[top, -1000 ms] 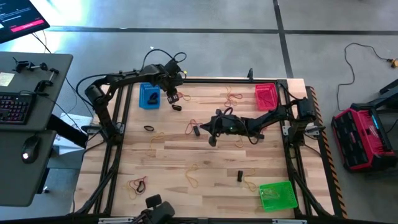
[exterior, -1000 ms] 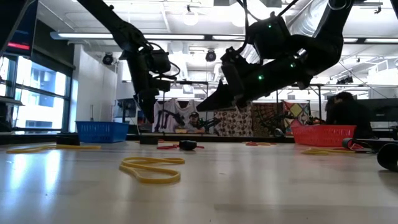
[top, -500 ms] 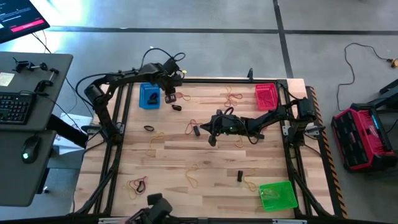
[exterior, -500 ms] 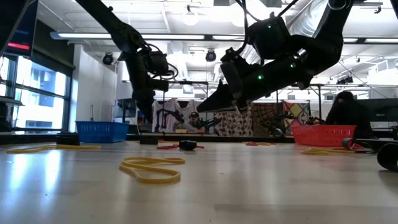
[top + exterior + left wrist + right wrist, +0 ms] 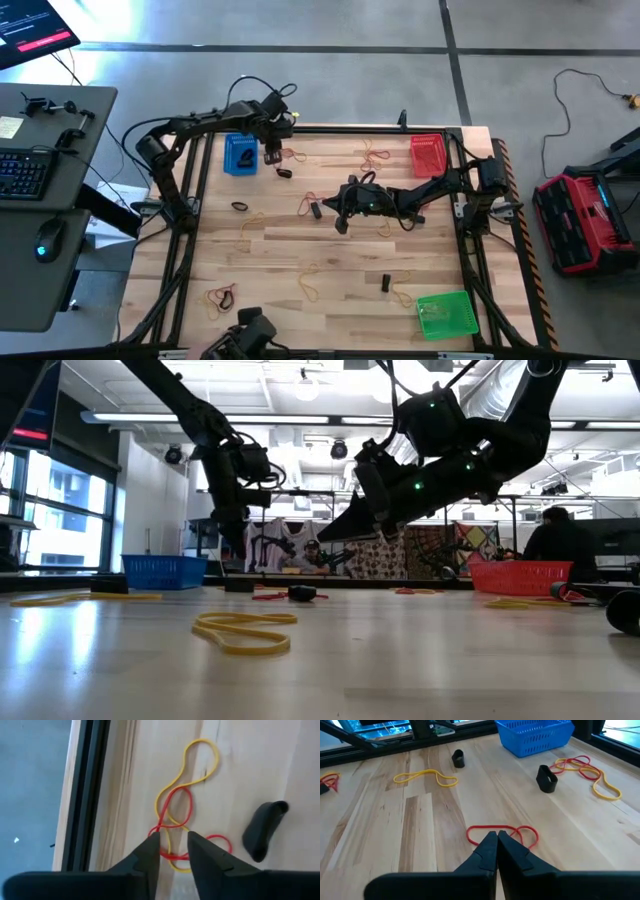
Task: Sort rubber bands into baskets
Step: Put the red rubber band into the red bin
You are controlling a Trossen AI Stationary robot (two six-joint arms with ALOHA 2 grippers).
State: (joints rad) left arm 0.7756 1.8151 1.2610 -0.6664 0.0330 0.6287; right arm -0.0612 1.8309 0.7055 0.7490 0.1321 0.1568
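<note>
monitor (image 5: 30,30): red and white lines of text, too small to read
keyboard (image 5: 22,172): key markings not legible
red and black case (image 5: 583,222): no readable label
baskets, table, arms: no text, brand or number can be made out
room behind the table: no readable signs

Left wrist view: red band (image 5: 175,820) and yellow band (image 5: 187,775) tangled, their near ends hidden behind the left gripper (image 5: 172,845) fingers; black band (image 5: 264,827) beside them. Right wrist view: red band (image 5: 502,834) partly covered by the right gripper (image 5: 496,840) tips; another red band (image 5: 327,782) cut by the picture's edge. Low view: basket contents hidden behind blue (image 5: 162,571) and red (image 5: 520,577) mesh; person (image 5: 555,540) beyond the table, only partly seen. High view: bands too small to tell whether anything is gripped.
</note>
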